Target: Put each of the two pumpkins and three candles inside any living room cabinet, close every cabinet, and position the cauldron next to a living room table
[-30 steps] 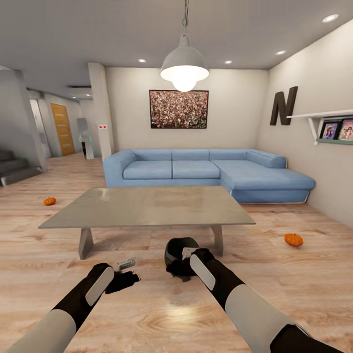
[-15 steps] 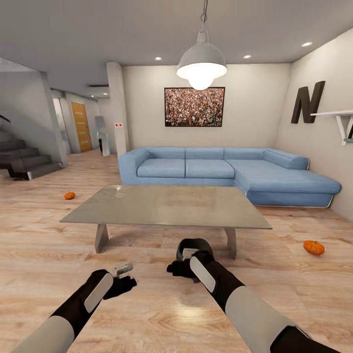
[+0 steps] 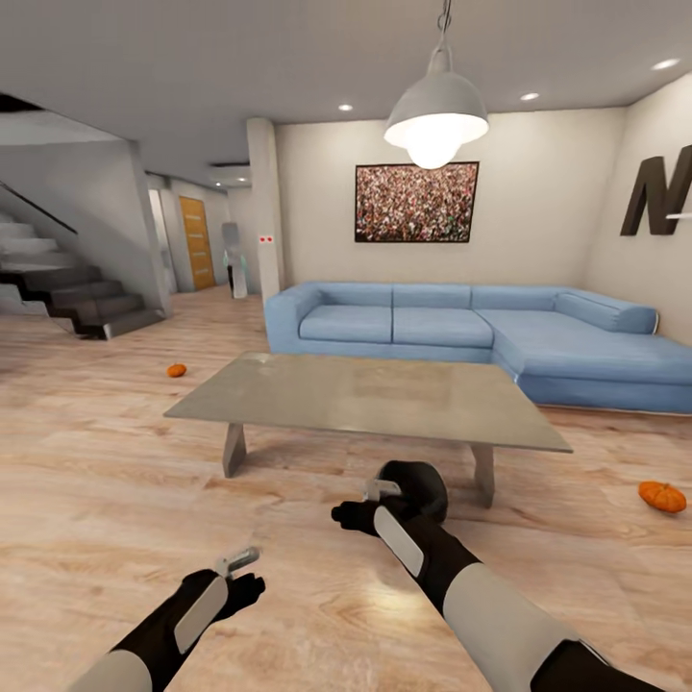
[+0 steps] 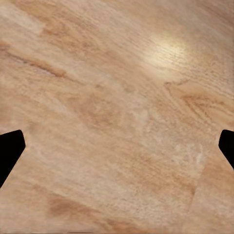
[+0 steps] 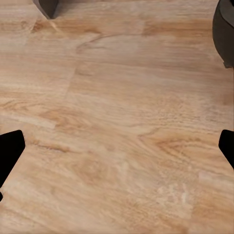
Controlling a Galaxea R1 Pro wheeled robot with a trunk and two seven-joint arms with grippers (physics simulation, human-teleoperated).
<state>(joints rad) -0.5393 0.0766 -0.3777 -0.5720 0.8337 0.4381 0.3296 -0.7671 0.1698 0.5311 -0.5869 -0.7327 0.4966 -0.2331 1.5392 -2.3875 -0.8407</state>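
Observation:
The black cauldron (image 3: pixel 417 486) stands on the wood floor just in front of the pale grey table (image 3: pixel 365 399), near its right front leg. My right gripper (image 3: pixel 363 506) hangs open to the left of the cauldron, nothing between its fingers; the right wrist view catches the cauldron's (image 5: pixel 225 34) side at the picture's edge. My left gripper (image 3: pixel 240 567) is open and empty over bare floor. One orange pumpkin (image 3: pixel 176 370) lies on the floor left of the table, the other pumpkin (image 3: pixel 662 496) at the right. The cabinet and the candles are out of view.
A blue corner sofa (image 3: pixel 461 332) stands behind the table, under a framed picture. Dark stairs (image 3: pixel 67 293) rise at the left, with a hallway and an orange door (image 3: pixel 197 242) beyond. A pendant lamp (image 3: pixel 435 115) hangs over the table. Wood floor (image 3: pixel 106 461) stretches left of the table.
The whole picture has shifted right, so the camera has turned left. My right gripper now sits left of the cauldron instead of over it. My left arm has drawn back and lower.

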